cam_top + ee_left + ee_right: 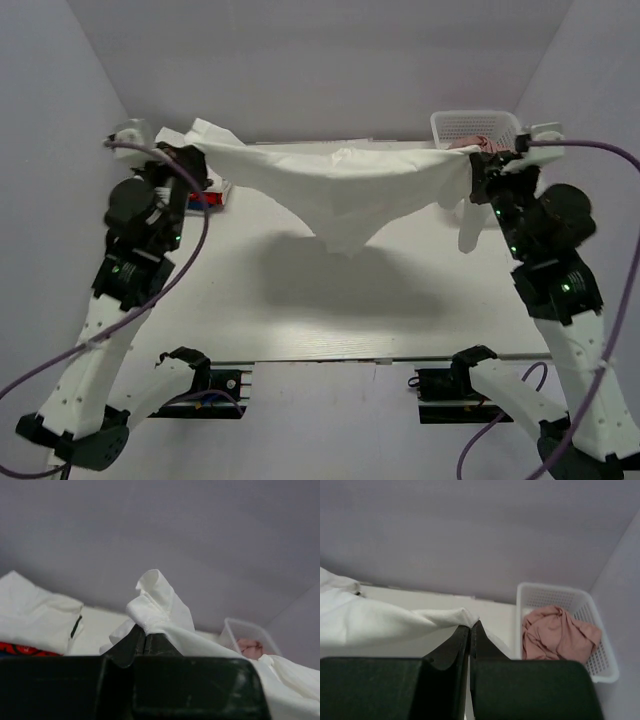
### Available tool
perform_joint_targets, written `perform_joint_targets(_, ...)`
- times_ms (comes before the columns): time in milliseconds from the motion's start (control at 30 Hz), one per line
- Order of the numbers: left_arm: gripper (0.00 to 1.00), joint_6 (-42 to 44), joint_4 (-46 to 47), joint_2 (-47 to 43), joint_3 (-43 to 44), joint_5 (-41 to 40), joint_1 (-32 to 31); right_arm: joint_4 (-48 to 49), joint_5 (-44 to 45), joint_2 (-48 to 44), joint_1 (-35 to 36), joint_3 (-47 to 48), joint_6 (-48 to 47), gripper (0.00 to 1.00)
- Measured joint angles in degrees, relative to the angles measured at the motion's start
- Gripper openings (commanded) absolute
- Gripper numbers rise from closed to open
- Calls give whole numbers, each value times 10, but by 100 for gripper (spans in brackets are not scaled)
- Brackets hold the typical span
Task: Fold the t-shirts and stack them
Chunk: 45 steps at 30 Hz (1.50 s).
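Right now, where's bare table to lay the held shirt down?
Free: the middle of the table under the hanging white shirt, down to the near edge. Crowded: far left, folded pile by the left gripper; far right, basket with pink cloth by the right gripper.

White perforated basket point(555, 596), set at the far right corner of the white tabletop point(300, 320), is filled with one crumpled pink cloth point(555, 635); pale grey walls point(330, 60) are ranged around.

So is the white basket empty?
No, the white basket has a crumpled pink cloth lying inside it.
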Motion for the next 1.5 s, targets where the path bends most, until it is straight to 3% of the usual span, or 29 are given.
perform_joint_targets(233, 0, 40, -8, -94, 121, 0, 2, -44, -79, -72, 0, 91, 11, 0)
perform_joint_targets(467, 0, 66, 5, -83, 175, -35, 2, -75, -115, -82, 0, 92, 76, 0)
perform_joint_targets(633, 0, 72, 16, 32, 135, -117, 5, -118, -52, -25, 0, 26, 148, 0)
perform_joint_targets(767, 0, 60, 21, 215, 119, -163, 23, -131, 0, 65, -3, -52, 189, 0)
perform_joint_targets(800, 0, 52, 13, 238, 122, -167, 26, -132, 6, 105, -5, -62, 195, 10)
perform_joint_targets(833, 0, 47, 10, 335, 145, -165, 37, -132, 10, 137, -6, -67, 199, 24)
perform_joint_targets(933, 32, 24, -48, 529, 226, -149, 58, -130, 17, 261, -14, -67, 205, 76)
perform_joint_targets(967, 62, 16, -73, 590, 266, -141, 63, -130, 18, 291, -16, -65, 206, 81)
perform_joint_targets(1033, 94, 4, -115, 686, 334, -128, 70, -133, 19, 343, -17, -55, 197, 90)
perform_joint_targets(1067, 100, 0, -127, 710, 344, -122, 72, -133, 19, 357, -18, -51, 192, 90)
perform_joint_targets(1133, 100, -7, -148, 723, 335, -111, 76, -133, 18, 365, -18, -48, 181, 90)
perform_joint_targets(1233, 100, -7, -134, 674, 277, -88, 77, -128, -5, 348, -16, -47, 163, 90)
perform_joint_targets(1367, 100, -11, -125, 532, 177, -50, 67, -113, -57, 312, 2, -82, 147, 90)
perform_joint_targets(1500, 100, -41, -76, 346, 17, 44, 57, -111, -113, 306, 43, -143, 143, 90)
